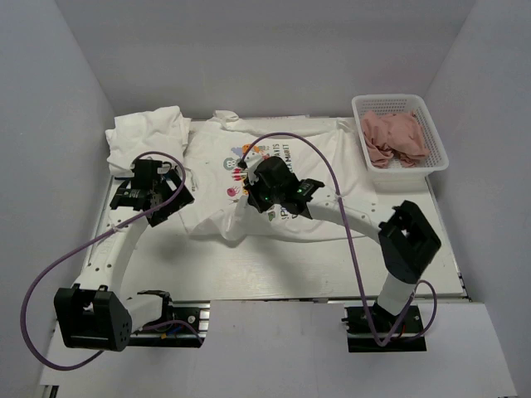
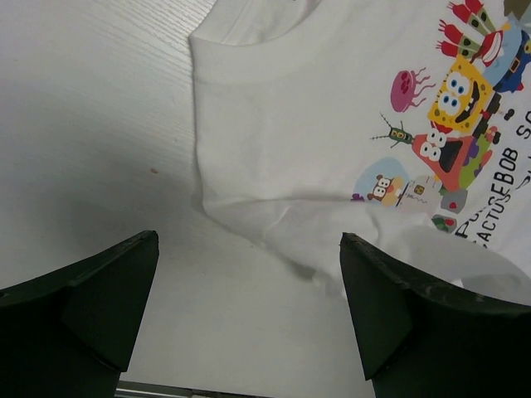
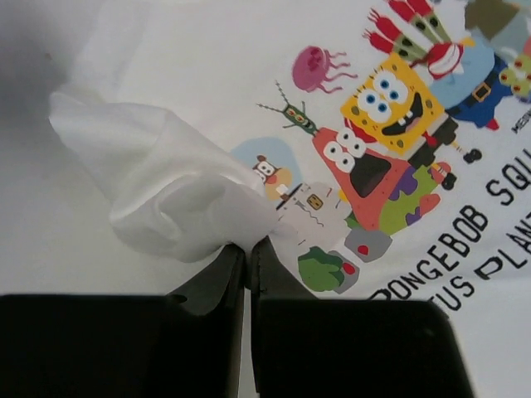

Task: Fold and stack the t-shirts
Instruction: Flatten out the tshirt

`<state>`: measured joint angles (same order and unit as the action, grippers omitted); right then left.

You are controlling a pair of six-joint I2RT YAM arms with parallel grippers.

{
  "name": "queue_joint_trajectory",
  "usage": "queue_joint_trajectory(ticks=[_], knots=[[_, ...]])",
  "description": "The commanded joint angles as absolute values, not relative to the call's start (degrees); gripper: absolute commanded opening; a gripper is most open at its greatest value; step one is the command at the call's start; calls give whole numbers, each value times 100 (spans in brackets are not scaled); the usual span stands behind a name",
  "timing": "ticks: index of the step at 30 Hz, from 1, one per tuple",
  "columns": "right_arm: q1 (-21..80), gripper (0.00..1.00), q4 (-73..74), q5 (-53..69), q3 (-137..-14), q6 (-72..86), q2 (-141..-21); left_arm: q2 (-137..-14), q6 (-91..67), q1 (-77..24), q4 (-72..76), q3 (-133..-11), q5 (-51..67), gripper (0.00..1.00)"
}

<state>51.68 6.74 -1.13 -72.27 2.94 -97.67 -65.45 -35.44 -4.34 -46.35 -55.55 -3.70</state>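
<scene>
A white t-shirt with the cartoon print (image 1: pixel 323 153) lies spread flat mid-table. My right gripper (image 1: pixel 246 199) is over its left side, shut on a pinched-up fold of its white fabric (image 3: pixel 166 186); in the right wrist view the right gripper (image 3: pixel 249 245) has its jaws pressed together, beside the cartoon print (image 3: pixel 382 133). My left gripper (image 1: pixel 176 197) hovers open at the shirt's left edge. In the left wrist view the left gripper (image 2: pixel 249 240) frames bare table, with the shirt's sleeve (image 2: pixel 282 149) just beyond. A second white t-shirt (image 1: pixel 148 133) lies folded at the back left.
A white plastic basket (image 1: pixel 358 104) at the back right holds crumpled pink cloth (image 1: pixel 397 137). White walls close in the table on the left, back and right. Purple cables loop from both arms.
</scene>
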Motion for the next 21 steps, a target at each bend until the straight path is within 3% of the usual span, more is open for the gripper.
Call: queue_joint_trajectory(ticks=[1, 3, 5, 10, 13, 15, 21], knots=[[4809, 1, 958, 228, -7654, 764, -10220, -6714, -3401, -413, -4447, -5520, -70, 100], [4703, 29, 1186, 334, -8006, 835, -10501, -6872, -3401, -413, -4386, -5599, 70, 100], [4685, 51, 1457, 395, -8225, 818, -10599, -6934, -3349, -413, -4386, -5651, 149, 100], [4650, 64, 1328, 440, -7964, 826, -10258, -6768, -3033, -536, -4316, -5635, 807, 100], [4606, 71, 1117, 325, -7613, 923, -10029, -6479, -3032, -536, -3590, -5047, 2018, 100], [4544, 73, 1046, 299, -7620, 1010, -10054, -6408, -3241, -598, -3148, -4495, 2741, 100], [4360, 71, 1397, 360, -8481, 1468, -10792, -6793, -3480, -940, -2523, -4307, 2944, 100]])
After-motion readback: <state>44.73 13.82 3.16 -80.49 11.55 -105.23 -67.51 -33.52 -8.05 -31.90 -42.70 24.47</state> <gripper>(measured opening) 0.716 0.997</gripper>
